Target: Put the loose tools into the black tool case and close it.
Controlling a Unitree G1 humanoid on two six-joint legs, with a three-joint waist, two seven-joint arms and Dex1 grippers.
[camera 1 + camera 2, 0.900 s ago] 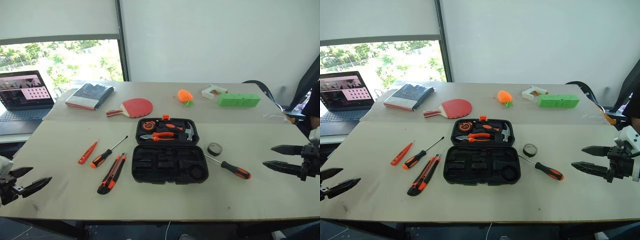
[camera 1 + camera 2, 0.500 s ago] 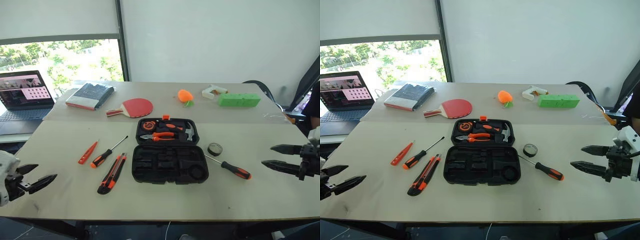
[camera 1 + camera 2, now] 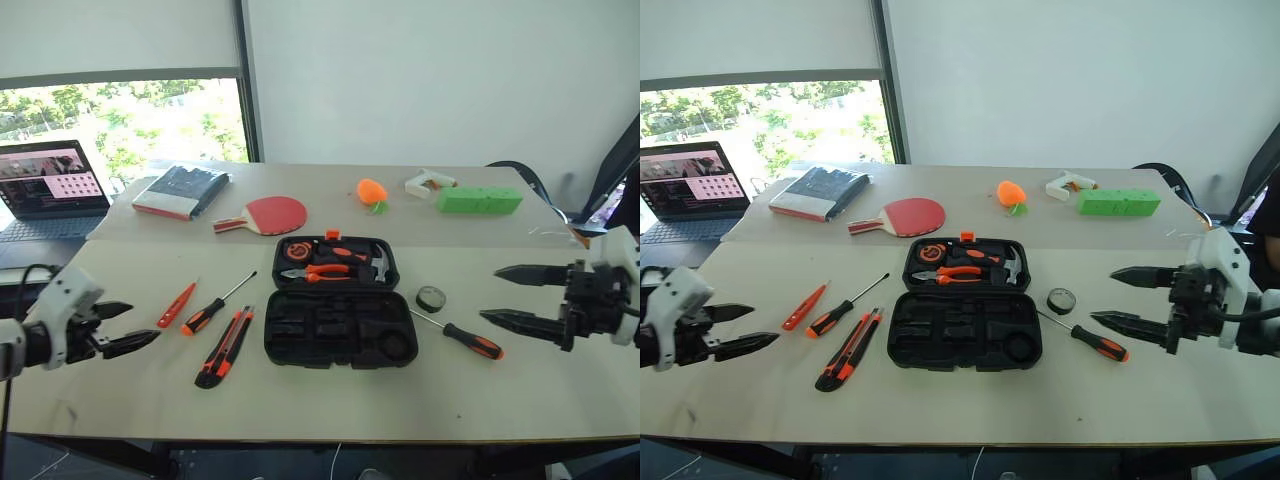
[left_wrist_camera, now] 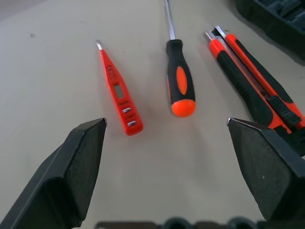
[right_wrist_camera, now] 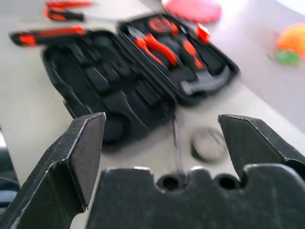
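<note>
The black tool case (image 3: 300, 345) lies open mid-table, with pliers and a hammer in its far half. Left of it lie the orange tester (image 3: 176, 304), a screwdriver (image 3: 212, 308) and the long utility knife (image 3: 224, 346). To its right are the second screwdriver (image 3: 465, 338) and the black roll (image 3: 430, 297). My left gripper (image 3: 145, 322) hovers open and empty just left of the tester (image 4: 119, 90). My right gripper (image 3: 488, 293) hangs open and empty just right of the roll (image 5: 207, 143), facing the case (image 5: 119, 81).
On the far half of the table lie a dark book (image 3: 180, 190), a red paddle (image 3: 268, 214), an orange carrot toy (image 3: 371, 191), a white glue gun (image 3: 428, 182) and a green block (image 3: 478, 199). A laptop (image 3: 50, 190) stands at the far left.
Both grippers have moved inward over the table, the left toward the tester and the right toward the roll and screwdriver. Both stay open. The tools and case have not moved.
</note>
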